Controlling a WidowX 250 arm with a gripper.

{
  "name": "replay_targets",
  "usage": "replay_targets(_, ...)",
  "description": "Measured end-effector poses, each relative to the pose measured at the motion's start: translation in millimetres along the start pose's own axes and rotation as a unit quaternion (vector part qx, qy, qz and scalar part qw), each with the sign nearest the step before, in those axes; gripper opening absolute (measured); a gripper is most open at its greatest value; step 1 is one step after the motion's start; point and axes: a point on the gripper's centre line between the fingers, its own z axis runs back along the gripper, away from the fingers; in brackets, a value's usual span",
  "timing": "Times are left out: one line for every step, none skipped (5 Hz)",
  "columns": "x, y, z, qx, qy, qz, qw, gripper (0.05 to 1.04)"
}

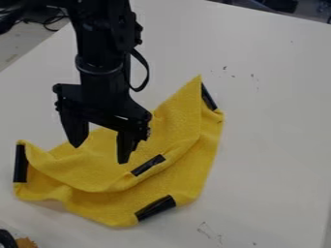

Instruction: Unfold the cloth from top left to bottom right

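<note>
Robot arm (102, 48), black throughout: ringed collar (99, 70); small screws (138, 29) along the housing edge; looped black cable (148, 72); two tapering fingers (124, 147).

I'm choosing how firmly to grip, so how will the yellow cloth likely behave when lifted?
The cloth will probably be floppy, sagging from wherever it is held, since it already lies in soft folds and wavy edges. It looks light and hard to break, being thin fabric. The black strips on it may be a little stiffer, as they lie fairly straight.
</note>
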Motion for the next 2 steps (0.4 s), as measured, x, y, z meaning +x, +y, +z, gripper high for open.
replay_targets(-1,-1,-5,0.001,0.011,0.0,0.9999,1.0)
replay_targets(12,-12,-11,0.0,0.005,-0.017,0.9998,1.0)
